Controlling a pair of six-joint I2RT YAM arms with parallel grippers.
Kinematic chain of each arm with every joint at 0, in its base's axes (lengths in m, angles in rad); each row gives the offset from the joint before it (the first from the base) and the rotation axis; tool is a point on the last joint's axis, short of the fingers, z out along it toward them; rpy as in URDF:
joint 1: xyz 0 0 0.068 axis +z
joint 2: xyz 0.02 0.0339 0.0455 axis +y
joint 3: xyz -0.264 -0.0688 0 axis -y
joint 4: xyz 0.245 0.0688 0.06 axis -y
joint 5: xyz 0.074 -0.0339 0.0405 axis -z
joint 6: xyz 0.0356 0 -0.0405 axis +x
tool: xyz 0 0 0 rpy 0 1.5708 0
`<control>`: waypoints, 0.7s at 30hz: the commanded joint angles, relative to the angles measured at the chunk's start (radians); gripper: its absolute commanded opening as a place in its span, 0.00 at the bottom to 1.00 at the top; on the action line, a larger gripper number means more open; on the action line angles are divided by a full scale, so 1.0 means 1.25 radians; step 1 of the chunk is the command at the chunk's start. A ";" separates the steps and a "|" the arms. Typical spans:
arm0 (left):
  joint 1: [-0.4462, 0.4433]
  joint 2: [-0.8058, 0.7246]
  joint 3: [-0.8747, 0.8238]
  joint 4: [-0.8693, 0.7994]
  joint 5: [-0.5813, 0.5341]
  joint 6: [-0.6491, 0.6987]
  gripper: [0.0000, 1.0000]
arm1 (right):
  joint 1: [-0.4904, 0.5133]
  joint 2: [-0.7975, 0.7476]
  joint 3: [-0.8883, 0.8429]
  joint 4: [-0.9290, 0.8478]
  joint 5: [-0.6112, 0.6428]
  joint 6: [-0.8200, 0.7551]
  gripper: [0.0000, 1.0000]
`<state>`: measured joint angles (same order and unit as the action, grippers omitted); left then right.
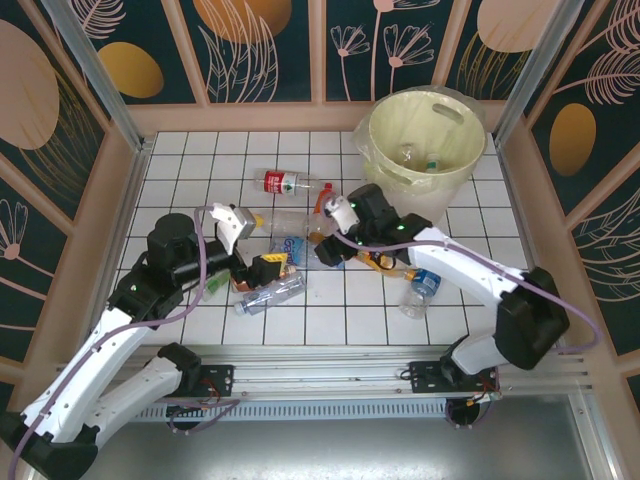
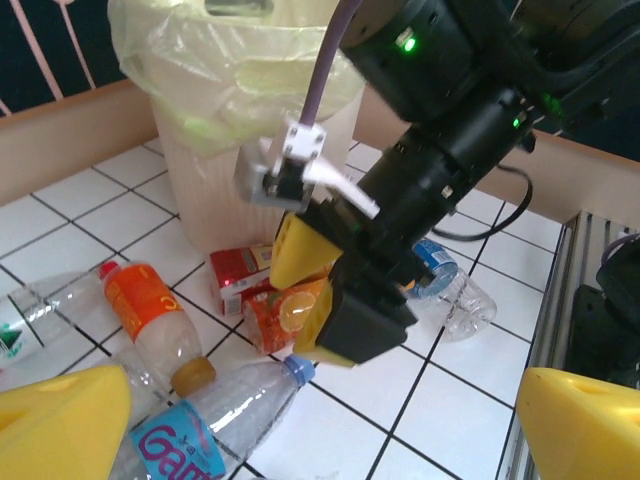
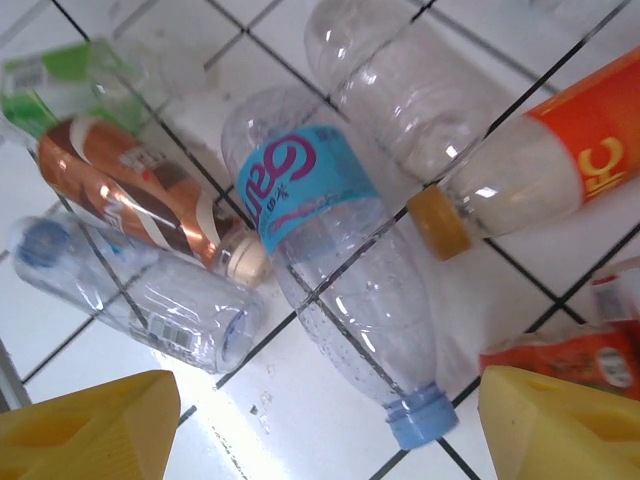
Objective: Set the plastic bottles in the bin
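The bin [image 1: 425, 140] stands in the far right corner of the table [image 1: 180, 160] with what look like two bottles inside, blurred by the liner, while the other plastic bottles [image 1: 275, 292] lie heaped around the table's middle, a red-labelled bottle [image 1: 285, 182] toward the far edge. The right gripper [image 3: 325, 425] hangs over the heap, jaws apart with nothing between them, a blue-labelled bottle [image 3: 320, 250] on the tiles directly below, between an orange-labelled bottle [image 3: 530, 170] and a brown bottle [image 3: 130, 190]. The left gripper [image 2: 320, 430] sits at the heap's left side, jaws spread wide and empty.
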<state>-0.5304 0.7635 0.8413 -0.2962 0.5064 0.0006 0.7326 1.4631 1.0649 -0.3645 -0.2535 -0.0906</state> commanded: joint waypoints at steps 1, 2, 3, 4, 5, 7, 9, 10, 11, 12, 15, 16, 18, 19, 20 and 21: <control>-0.003 -0.028 -0.030 0.003 -0.031 -0.066 0.99 | 0.021 0.063 0.031 0.034 0.019 -0.043 0.80; -0.003 -0.032 -0.039 0.008 -0.034 -0.080 0.99 | 0.026 0.091 0.043 0.034 0.025 -0.050 0.81; -0.003 -0.036 -0.046 0.014 -0.039 -0.090 0.98 | 0.030 0.110 0.052 0.034 0.030 -0.056 0.81; -0.003 -0.039 -0.059 0.018 -0.045 -0.098 0.99 | 0.034 0.132 0.065 0.032 0.035 -0.063 0.82; -0.003 -0.042 -0.069 0.025 -0.048 -0.102 0.99 | 0.040 0.153 0.079 0.029 0.042 -0.069 0.82; -0.003 -0.049 -0.088 0.041 -0.056 -0.108 0.99 | 0.047 0.188 0.102 0.022 0.059 -0.081 0.82; -0.003 -0.051 -0.100 0.054 -0.066 -0.117 0.99 | 0.056 0.226 0.131 0.010 0.076 -0.094 0.82; -0.003 -0.052 -0.105 0.061 -0.072 -0.121 0.99 | 0.061 0.244 0.144 0.002 0.085 -0.101 0.82; -0.003 -0.053 -0.110 0.066 -0.077 -0.124 0.99 | 0.063 0.262 0.158 -0.005 0.094 -0.105 0.82; -0.003 -0.056 -0.117 0.075 -0.080 -0.127 0.99 | 0.067 0.277 0.168 -0.012 0.100 -0.110 0.82; -0.003 -0.061 -0.135 0.091 -0.085 -0.134 0.99 | 0.076 0.315 0.196 -0.026 0.111 -0.119 0.82; -0.003 -0.061 -0.133 0.086 -0.084 -0.131 0.99 | 0.079 0.326 0.203 -0.030 0.108 -0.122 0.81; -0.003 -0.063 -0.135 0.088 -0.087 -0.128 0.99 | 0.083 0.343 0.216 -0.034 0.105 -0.126 0.81; -0.002 -0.063 -0.137 0.089 -0.089 -0.126 0.99 | 0.085 0.354 0.222 -0.038 0.106 -0.127 0.81; -0.003 -0.063 -0.138 0.089 -0.090 -0.125 0.98 | 0.085 0.364 0.229 -0.041 0.109 -0.128 0.81; -0.003 -0.063 -0.138 0.089 -0.089 -0.125 0.99 | 0.088 0.373 0.234 -0.042 0.113 -0.129 0.81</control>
<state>-0.5304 0.6968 0.6785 -0.2264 0.4061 -0.1440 0.8318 1.9026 1.3186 -0.3828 -0.1307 -0.2245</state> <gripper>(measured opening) 0.985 0.808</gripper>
